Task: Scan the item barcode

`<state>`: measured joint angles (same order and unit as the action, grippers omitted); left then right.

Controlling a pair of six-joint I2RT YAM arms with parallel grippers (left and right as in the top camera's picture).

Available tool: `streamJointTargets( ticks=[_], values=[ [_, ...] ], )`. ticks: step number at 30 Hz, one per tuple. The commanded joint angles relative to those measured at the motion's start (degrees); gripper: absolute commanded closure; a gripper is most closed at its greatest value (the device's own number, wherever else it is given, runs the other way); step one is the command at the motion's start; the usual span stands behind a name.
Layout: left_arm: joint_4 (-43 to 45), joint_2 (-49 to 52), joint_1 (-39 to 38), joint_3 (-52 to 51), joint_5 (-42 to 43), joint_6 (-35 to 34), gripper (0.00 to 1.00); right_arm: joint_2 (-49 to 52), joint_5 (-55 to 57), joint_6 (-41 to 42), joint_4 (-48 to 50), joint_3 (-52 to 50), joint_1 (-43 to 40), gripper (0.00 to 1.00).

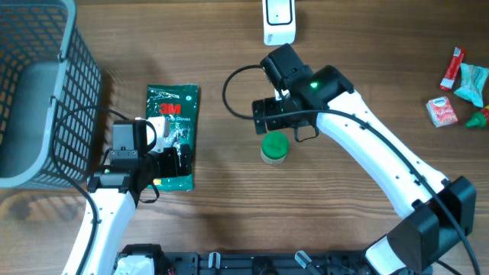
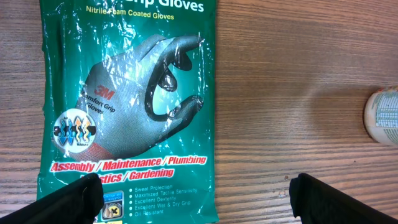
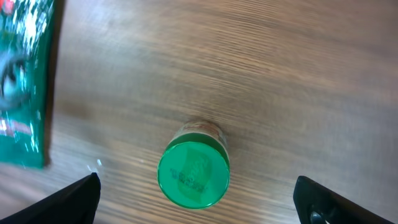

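A green 3M gloves packet (image 1: 173,131) lies flat on the wooden table, printed side up (image 2: 127,106). My left gripper (image 1: 173,162) hovers open over its lower end; the black fingers (image 2: 68,202) straddle the packet's bottom right corner with nothing between them (image 2: 199,202). A small jar with a green lid (image 1: 274,147) stands upright mid-table. My right gripper (image 1: 279,121) is open above it, and the lid (image 3: 193,173) sits below the wide-apart fingertips (image 3: 200,200), untouched. A white scanner (image 1: 279,19) rests at the far edge. No barcode shows in any view.
A grey mesh basket (image 1: 30,92) stands at the left edge, close to the left arm. Several small packets and a tube (image 1: 458,88) lie at the far right. The jar (image 2: 382,116) also shows at the right edge of the left wrist view.
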<state>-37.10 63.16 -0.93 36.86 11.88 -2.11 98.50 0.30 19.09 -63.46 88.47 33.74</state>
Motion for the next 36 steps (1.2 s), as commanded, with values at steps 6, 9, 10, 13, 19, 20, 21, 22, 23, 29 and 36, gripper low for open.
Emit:
streamJointTargets(
  ticks=[6,9,10,13,19,20,21,22,23,29,36],
  values=[
    [0.2,0.0,0.5,0.0,0.1,-0.5,0.00,2.2,-6.2,-19.1,6.8,-8.8,-0.2,0.00],
    [0.2,0.0,0.5,0.0,0.1,-0.5,0.00,2.2,-12.9,-27.3,6.9,-8.8,-0.2,0.00],
    [0.2,0.0,0.5,0.0,0.1,-0.5,0.00,2.3,-13.1,-27.8,7.0,-8.8,-0.2,0.00],
    [0.2,0.0,0.5,0.0,0.1,-0.5,0.00,4.0,-12.5,-27.9,8.0,-9.5,-0.2,0.00],
    [0.2,0.0,0.5,0.0,0.1,-0.5,0.00,9.3,-8.7,-27.7,10.1,-10.2,-0.2,0.00],
    [0.2,0.0,0.5,0.0,0.1,-0.5,0.00,10.1,-8.7,-27.9,9.6,-10.2,-0.2,0.00],
    [0.2,0.0,0.5,0.0,0.1,-0.5,0.00,11.0,-8.9,-28.1,8.9,-10.2,-0.2,0.00],
    [0.2,0.0,0.5,0.0,0.1,-0.5,0.00,11.6,-8.9,-28.1,7.9,-10.2,-0.2,0.00],
    [0.2,0.0,0.5,0.0,0.1,-0.5,0.00,11.8,-9.0,-28.1,7.1,-10.2,-0.2,0.01],
    [0.2,0.0,0.5,0.0,0.1,-0.5,0.00,11.9,-10.6,-25.5,5.8,-10.2,-0.2,0.01],
    [0.2,0.0,0.5,0.0,0.1,-0.5,0.00,11.9,-10.7,-15.3,6.9,-10.2,-0.2,0.36]
  ],
)
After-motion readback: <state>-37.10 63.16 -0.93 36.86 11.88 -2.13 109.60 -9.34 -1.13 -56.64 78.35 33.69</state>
